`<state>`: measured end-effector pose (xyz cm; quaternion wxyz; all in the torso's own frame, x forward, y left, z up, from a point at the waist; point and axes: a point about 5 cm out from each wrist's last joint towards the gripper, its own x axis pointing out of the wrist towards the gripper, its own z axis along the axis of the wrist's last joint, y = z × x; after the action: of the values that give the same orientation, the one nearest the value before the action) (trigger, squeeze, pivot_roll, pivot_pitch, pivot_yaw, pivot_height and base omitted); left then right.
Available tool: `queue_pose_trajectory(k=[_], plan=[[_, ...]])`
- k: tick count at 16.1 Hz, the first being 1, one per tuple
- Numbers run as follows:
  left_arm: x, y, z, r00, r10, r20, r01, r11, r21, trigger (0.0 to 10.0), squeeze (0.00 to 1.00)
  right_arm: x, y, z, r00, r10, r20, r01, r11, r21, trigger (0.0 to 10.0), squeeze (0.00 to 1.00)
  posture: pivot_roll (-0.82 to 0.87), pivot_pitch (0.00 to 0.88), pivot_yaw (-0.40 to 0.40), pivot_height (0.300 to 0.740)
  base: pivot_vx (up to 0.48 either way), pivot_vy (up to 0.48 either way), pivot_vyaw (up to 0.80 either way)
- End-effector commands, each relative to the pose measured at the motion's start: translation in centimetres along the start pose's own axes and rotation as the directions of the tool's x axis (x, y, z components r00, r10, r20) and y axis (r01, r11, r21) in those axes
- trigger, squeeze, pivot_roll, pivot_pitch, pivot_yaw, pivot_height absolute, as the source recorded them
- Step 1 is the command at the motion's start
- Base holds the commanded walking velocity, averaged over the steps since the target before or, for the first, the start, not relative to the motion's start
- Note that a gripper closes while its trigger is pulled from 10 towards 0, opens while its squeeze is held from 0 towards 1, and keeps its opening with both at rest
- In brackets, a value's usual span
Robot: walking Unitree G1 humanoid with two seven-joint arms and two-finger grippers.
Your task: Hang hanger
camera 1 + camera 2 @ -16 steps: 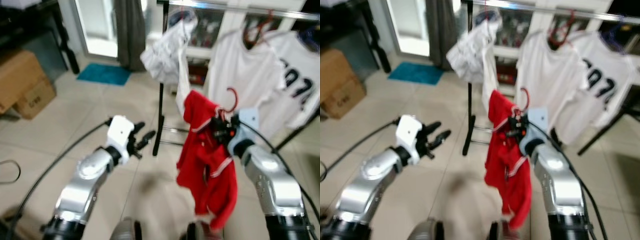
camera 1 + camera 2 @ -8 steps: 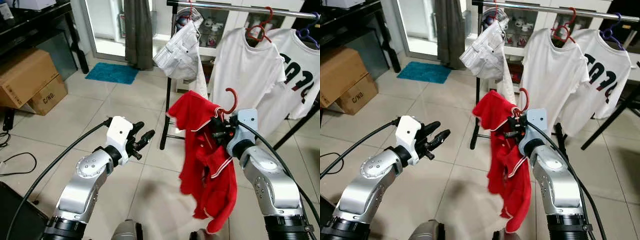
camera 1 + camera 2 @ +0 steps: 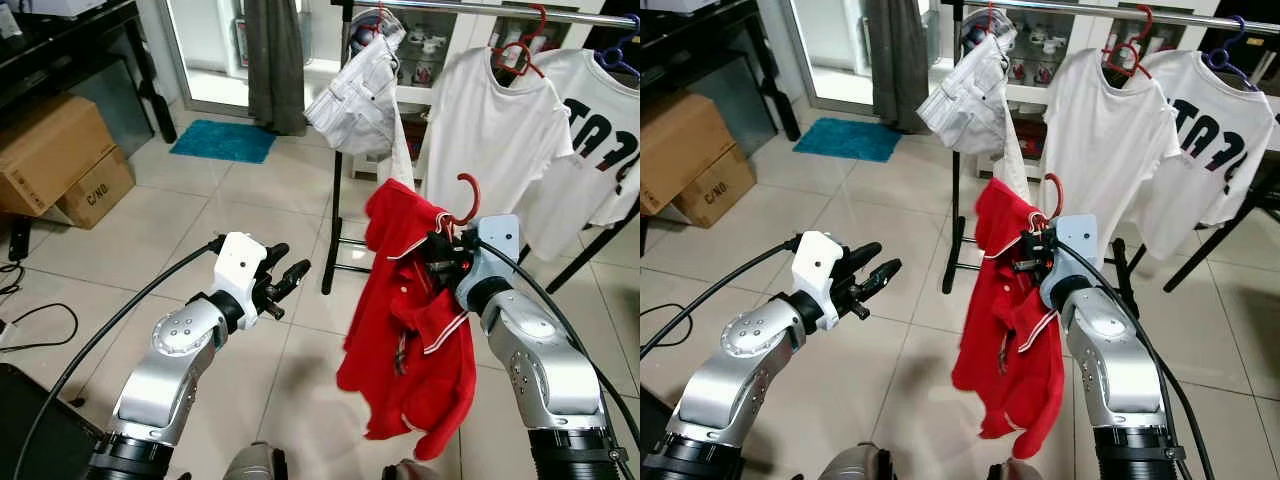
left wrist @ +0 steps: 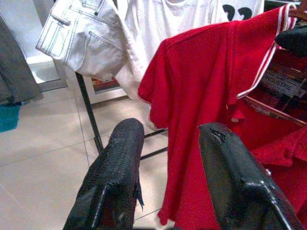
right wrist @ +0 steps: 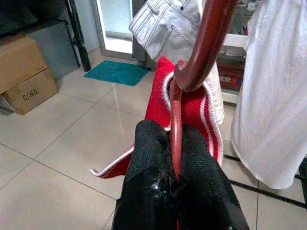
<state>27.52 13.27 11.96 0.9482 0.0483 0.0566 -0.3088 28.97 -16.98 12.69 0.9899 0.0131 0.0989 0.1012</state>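
- Reaching forward on the near left, the left gripper (image 3: 285,282) hovers over bare floor tiles (image 3: 200,230) with its two black fingers (image 4: 115,172) spread apart and nothing between them.
- On the near right, the right gripper (image 3: 441,252) is clamped tight on the neck of a red hanger (image 3: 464,198); the wrist view shows the hanger's stem pinched between both fingertips (image 5: 148,158).
- The hanger carries a red polo shirt (image 3: 410,320) with white trim at collar and sleeve. The shirt droops down below the gripper, bunched and crooked, its hem hanging free above the floor.
- The hanger's hook points upward in the air, well below the clothes rail (image 3: 480,8) and apart from it, so it is not yet hung.
- Just beyond the red shirt stands the rack's black upright post (image 3: 331,200), rising from a low base bar on the tiles.
- On the far rail, white jeans (image 3: 360,95) hang at the left end, a plain white T-shirt (image 3: 490,140) on a red hanger hangs in the middle, and a white T-shirt with black numerals (image 3: 600,130) hangs at the right.
- At the left, two cardboard boxes (image 3: 55,165) sit against a dark unit.
- Farthest back, a teal mat (image 3: 222,142) lies on the floor below a grey curtain (image 3: 275,60).
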Motion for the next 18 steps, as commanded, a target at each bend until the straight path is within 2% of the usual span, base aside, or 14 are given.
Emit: queue_pose_trajectory(k=[1,3,10,18], plan=[[0.08,-0.01,0.14,1.0,-0.001,0.003,0.001,1.0,0.015,10.0,0.0,0.11,-0.16,1.64,0.998,-0.005,0.066,0.005,1.0,0.0,10.0,0.0,-0.03,0.0,0.0,0.715,0.0,0.0,0.0],[0.09,0.01,0.18,1.0,0.006,0.011,-0.006,1.0,0.005,10.0,0.0,0.13,-0.21,1.62,0.998,-0.012,0.066,0.012,1.0,-0.002,10.0,0.0,-0.03,0.0,-0.001,0.74,0.0,0.0,0.0],[0.1,0.07,0.22,0.999,0.032,0.021,-0.032,0.999,-0.005,10.0,0.0,0.13,0.22,1.31,0.998,-0.02,0.063,0.019,1.0,0.007,10.0,0.0,-0.03,0.0,-0.001,0.74,0.0,0.0,0.0],[0.2,0.11,0.27,0.999,0.035,0.021,-0.035,0.999,-0.001,10.0,0.0,0.13,0.25,1.35,0.998,-0.015,0.065,0.015,1.0,0.002,10.0,0.0,-0.03,0.0,0.0,0.74,0.0,-0.214,0.0]])
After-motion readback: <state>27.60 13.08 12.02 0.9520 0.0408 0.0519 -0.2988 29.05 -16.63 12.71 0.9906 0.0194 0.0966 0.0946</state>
